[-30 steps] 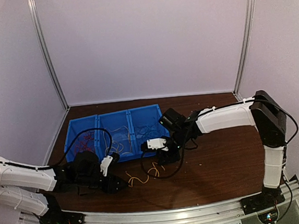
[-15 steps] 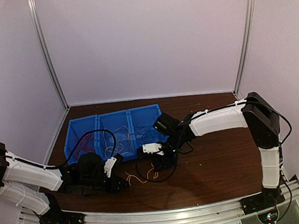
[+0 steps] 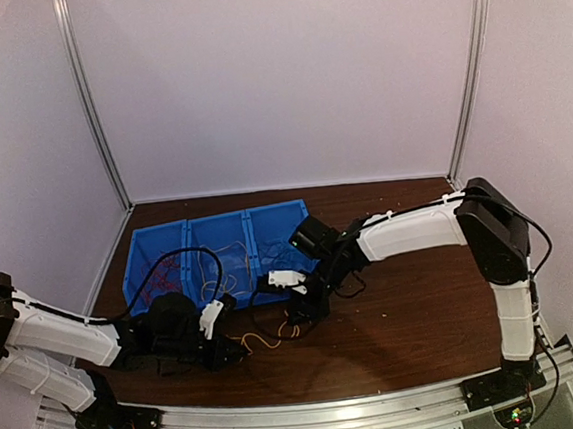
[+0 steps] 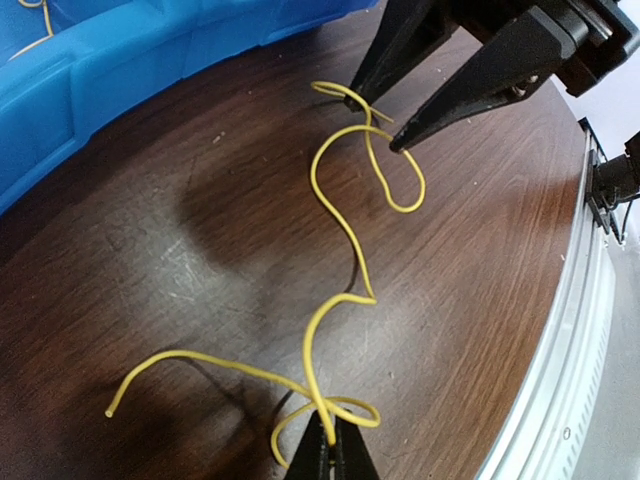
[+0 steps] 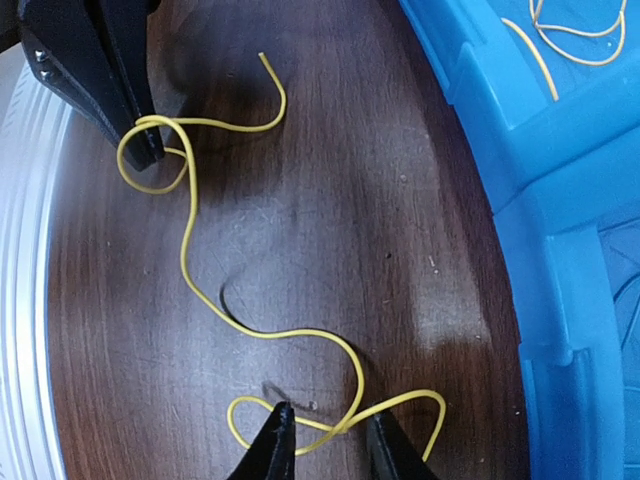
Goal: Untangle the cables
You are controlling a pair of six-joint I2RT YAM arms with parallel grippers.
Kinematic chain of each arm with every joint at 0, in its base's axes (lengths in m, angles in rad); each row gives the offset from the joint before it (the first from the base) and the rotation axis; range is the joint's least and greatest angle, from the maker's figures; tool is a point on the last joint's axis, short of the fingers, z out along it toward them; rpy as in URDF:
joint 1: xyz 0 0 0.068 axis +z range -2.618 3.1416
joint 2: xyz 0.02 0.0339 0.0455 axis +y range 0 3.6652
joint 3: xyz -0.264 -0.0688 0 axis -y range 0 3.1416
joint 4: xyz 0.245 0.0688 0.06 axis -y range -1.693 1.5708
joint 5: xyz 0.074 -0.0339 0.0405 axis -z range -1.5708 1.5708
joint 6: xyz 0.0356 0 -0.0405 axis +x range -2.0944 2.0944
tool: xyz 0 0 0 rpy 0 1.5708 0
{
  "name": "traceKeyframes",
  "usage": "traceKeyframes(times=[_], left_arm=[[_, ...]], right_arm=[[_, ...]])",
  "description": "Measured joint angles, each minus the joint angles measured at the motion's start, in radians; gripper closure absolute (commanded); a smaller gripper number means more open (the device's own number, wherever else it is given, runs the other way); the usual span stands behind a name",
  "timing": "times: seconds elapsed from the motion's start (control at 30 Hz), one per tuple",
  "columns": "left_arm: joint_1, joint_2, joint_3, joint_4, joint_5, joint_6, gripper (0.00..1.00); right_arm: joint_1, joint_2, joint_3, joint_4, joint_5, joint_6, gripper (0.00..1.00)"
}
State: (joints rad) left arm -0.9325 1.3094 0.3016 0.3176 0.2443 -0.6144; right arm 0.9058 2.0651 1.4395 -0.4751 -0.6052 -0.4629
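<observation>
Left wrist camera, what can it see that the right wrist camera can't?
Only the left wrist view shows the right gripper from outside, open over a loop of the yellow wire. Only the right wrist view shows the left gripper from outside, pinching that wire, and looks into the blue bin. Both show the wire, bin and table.

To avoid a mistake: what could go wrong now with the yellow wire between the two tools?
1. The left tool is shut on a small loop of the thin yellow curly wire; pulling may tighten it into a knot.
2. The right tool, jaws apart, straddles crossing strands and may pinch both.
3. It could bump the nearby blue plastic bin.
</observation>
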Motion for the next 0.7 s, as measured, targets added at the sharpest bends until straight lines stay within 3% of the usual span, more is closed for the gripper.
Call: traceKeyframes(times=[0.3, 0.53, 0.7], left_arm=[[-0.014, 0.000, -0.002, 0.021, 0.003, -0.001, 1.00], [-0.018, 0.003, -0.015, 0.026, 0.003, -0.001, 1.00], [-0.018, 0.025, -0.021, 0.026, 0.003, 0.000, 1.00]], right_arm=[[0.000, 0.024, 0.017, 0.014, -0.007, 0.078, 1.00], [0.000, -0.010, 0.024, -0.005, -0.051, 0.084, 1.00], [-0.029, -0.181, 0.024, -0.039, -0.121, 0.075, 1.00]])
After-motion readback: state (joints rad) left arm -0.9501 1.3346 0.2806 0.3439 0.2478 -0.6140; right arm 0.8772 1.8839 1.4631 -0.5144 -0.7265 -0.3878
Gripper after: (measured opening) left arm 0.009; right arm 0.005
